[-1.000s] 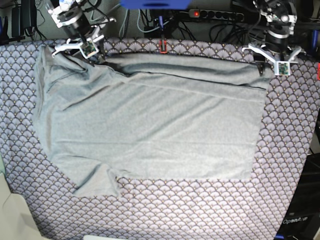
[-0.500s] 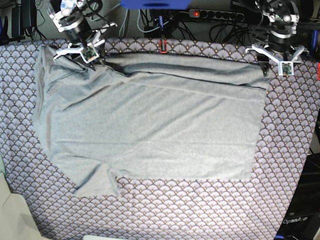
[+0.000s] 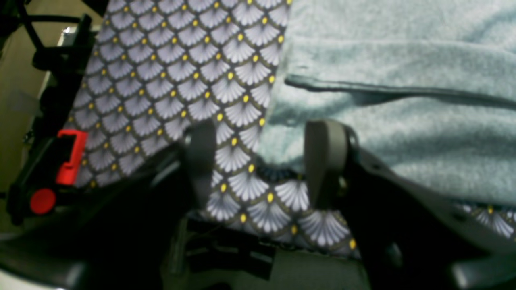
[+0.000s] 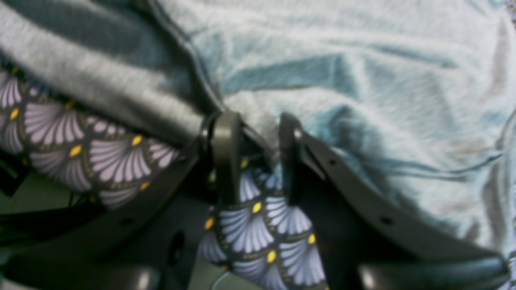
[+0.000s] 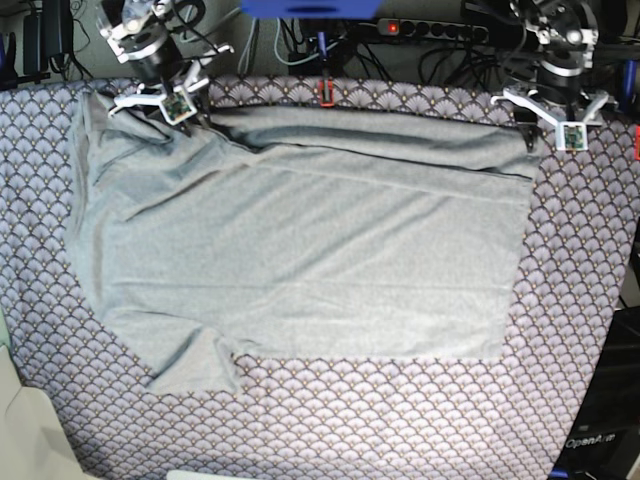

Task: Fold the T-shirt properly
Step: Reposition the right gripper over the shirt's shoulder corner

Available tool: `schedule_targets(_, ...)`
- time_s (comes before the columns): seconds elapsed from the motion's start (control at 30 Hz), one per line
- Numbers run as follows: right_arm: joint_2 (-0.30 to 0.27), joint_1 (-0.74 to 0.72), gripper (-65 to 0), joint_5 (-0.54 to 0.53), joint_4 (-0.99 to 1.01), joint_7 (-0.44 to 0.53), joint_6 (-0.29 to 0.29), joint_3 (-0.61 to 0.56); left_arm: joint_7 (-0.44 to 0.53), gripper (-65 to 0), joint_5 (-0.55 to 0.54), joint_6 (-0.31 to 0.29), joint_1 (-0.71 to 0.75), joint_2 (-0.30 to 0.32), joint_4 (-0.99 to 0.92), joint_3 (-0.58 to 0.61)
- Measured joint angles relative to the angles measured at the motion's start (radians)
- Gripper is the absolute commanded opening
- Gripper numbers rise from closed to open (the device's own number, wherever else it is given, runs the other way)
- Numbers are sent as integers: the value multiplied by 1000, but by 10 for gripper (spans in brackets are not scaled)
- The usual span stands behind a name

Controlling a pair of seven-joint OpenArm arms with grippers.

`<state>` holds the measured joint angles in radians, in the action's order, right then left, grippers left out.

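you see the t-shirt (image 5: 300,250) spread flat on the scale-patterned tablecloth (image 5: 400,420), its far strip folded over toward the middle; at the shirt's far right corner your left gripper (image 3: 260,161) stands with fingers wide apart, the shirt's corner and tablecloth between them; at the shirt's far left corner your right gripper (image 4: 254,161) has its fingers narrow, still open at a bunched fold of grey fabric.

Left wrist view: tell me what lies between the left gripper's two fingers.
The T-shirt's corner and patterned tablecloth lie between the left gripper fingers; the T-shirt edge starts between them. The left wrist view shows this.
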<state>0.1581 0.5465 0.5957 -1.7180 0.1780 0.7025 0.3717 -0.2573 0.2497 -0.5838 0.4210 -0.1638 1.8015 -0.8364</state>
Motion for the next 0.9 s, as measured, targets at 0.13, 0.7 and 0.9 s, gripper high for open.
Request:
schedule_targets(0.13, 0, -1, -553, 0, 8, 2, 0, -3, 0, -315, 0, 0, 0, 0, 0, 0)
schedule_targets(0.7, 0, -63, -628, 135, -24, 2, 0, -2, 0, -315, 0, 0, 0, 0, 0, -1)
schedule_targets(0.9, 0, -84, -628, 141, -95, 1, 0, -6, 0, -315, -4, 4, 0, 0, 0, -22)
